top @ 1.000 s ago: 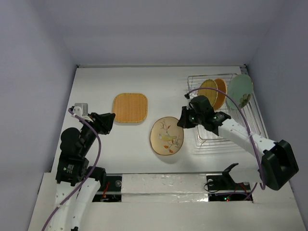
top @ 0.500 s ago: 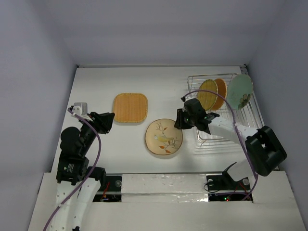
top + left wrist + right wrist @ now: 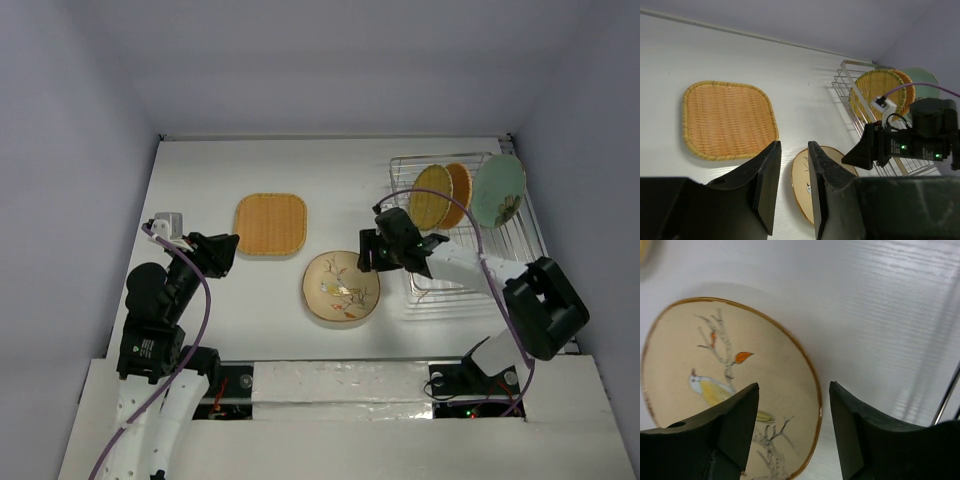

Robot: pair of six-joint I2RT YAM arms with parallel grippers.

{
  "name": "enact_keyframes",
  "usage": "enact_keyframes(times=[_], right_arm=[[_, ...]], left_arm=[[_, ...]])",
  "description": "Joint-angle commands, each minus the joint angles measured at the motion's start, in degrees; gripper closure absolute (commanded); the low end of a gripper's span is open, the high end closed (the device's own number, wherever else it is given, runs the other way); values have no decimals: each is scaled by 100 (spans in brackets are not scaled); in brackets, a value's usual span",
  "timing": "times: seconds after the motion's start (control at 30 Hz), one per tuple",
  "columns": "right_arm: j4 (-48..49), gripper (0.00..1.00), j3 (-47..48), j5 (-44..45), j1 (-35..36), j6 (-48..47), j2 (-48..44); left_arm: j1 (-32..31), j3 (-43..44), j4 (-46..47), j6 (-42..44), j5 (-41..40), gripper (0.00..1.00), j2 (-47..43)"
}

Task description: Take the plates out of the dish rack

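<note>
The cream plate (image 3: 341, 287) with a branch motif lies flat on the table, left of the dish rack (image 3: 470, 272). My right gripper (image 3: 367, 252) hovers over its right rim, jaws open. In the right wrist view the rim of the cream plate (image 3: 730, 385) passes between the spread jaws of that gripper (image 3: 794, 387), and neither finger touches it. An orange rounded-square plate (image 3: 270, 224) lies flat further left. A golden-yellow plate (image 3: 432, 196), an orange round plate (image 3: 458, 188) and a pale green plate (image 3: 498, 190) stand in the rack. My left gripper (image 3: 226, 252) hangs by the square plate, narrowly open and empty.
The rack (image 3: 850, 95) fills the right side of the table up to the right wall. The left wrist view shows the square plate (image 3: 730, 120), the cream plate (image 3: 801, 175) and the right gripper (image 3: 875, 147). White table edge runs along the near side.
The right gripper brought the tilted cream plate down flat onto the table, then opened and let it go. The left arm stayed where it was.
</note>
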Motion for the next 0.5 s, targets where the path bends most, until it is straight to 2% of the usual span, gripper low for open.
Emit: enact_keyframes(times=[0.0, 0.07, 0.1, 0.2, 0.33, 0.4, 0.47], right_arm=[[-246, 36, 597, 187, 148, -7, -792], [-465, 41, 799, 448, 148, -42, -1327], [-536, 59, 1026, 651, 148, -60, -1495], [-887, 100, 1457, 1407, -132, -165, -1874], [-1195, 100, 1679, 1935, -1019, -349, -1980], [-1222, 100, 1705, 1857, -1711, -429, -1963], [-1205, 100, 1740, 1935, -2013, -525, -1963]], left_arm=[[41, -29, 264, 35, 84, 75, 72], [41, -38, 256, 26, 84, 75, 63], [41, -38, 256, 26, 84, 75, 63], [41, -38, 256, 26, 92, 75, 54], [41, -46, 264, 27, 101, 75, 2], [41, -55, 273, 18, 101, 75, -16], [41, -55, 273, 18, 119, 75, -25]])
